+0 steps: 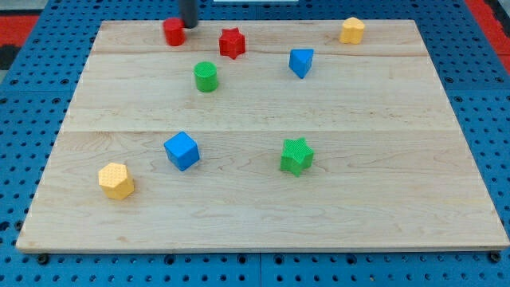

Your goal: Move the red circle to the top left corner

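Observation:
The red circle (174,32) stands near the view's top edge of the wooden board (263,215), left of centre and some way right of the board's top left corner. My tip (190,26) comes down from the view's top and sits right against the red circle's right side. A red star (232,43) lies just right of my tip.
A green circle (205,76) lies below the red star. A blue triangular block (300,61) and a yellow heart (352,30) lie to the view's top right. A blue cube (182,151), a green star (296,156) and a yellow hexagon (116,180) lie lower down.

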